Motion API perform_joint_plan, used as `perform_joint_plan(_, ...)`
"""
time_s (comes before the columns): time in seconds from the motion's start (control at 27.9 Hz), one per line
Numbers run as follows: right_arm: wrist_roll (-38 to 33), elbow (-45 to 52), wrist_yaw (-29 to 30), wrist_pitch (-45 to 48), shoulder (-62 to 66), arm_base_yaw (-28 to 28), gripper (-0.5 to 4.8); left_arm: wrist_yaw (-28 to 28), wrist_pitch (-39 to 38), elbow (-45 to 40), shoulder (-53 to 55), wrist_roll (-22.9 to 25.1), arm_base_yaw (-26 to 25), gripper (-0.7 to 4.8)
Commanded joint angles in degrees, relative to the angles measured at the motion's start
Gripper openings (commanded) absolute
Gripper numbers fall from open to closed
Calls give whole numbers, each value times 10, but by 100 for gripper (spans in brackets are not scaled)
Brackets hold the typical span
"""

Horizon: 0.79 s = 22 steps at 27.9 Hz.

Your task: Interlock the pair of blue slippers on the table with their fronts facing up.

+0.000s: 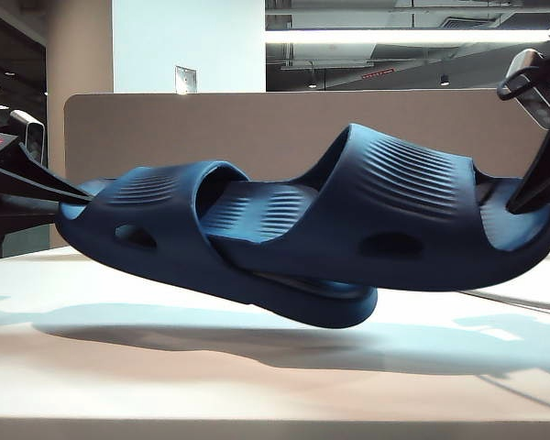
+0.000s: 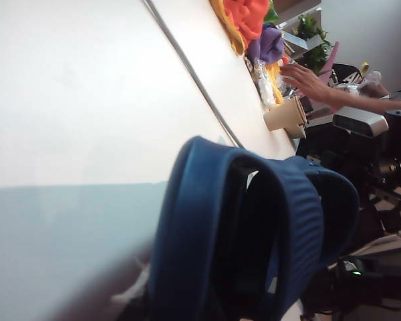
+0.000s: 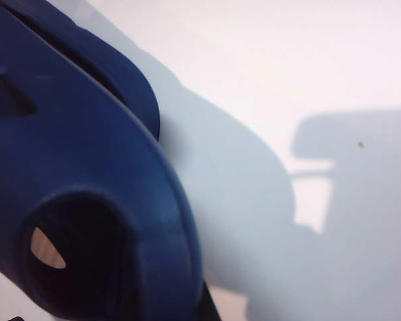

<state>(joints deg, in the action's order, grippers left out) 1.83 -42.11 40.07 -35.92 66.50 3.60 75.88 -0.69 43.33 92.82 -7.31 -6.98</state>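
Both blue slippers hang above the pale table [image 1: 257,376], straps upward, casting a shadow on it. The left slipper [image 1: 156,220] is held at its far-left end by my left gripper [image 1: 69,194], which is shut on it. The right slipper [image 1: 394,220] is held at its far-right end by my right gripper [image 1: 530,197], also shut on it. The right slipper's heel end lies on the left slipper's footbed and reaches under its strap. The left slipper's sole runs on beneath it. In the left wrist view the ribbed strap [image 2: 254,234] hides the jaws. In the right wrist view the slipper [image 3: 73,187] hides them too.
A brown partition panel [image 1: 284,119] stands behind the table. The left wrist view shows a seam in the tabletop [image 2: 194,73], coloured cloths [image 2: 250,20], a paper cup [image 2: 285,117] and a person's hand [image 2: 307,80] at the far side.
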Motion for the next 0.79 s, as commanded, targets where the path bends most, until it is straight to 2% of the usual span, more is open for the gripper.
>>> perform_joint_plan(0.04,14,-5,4,9,9,1,-1,44,1,1,-3,-2,2,-6)
perform_joint_plan(0.18,14,-5,25,23,27,1,-1,78,6,1,-3,-2,2,-6)
perform_joint_plan(0.32,14,-5,85,50,33,1,-1,88,7,1,-3,-4,2,-6)
perform_joint_plan(0.79,1,-5,114,84,40,6,-1,119,28,1,-3,-29,3,-6)
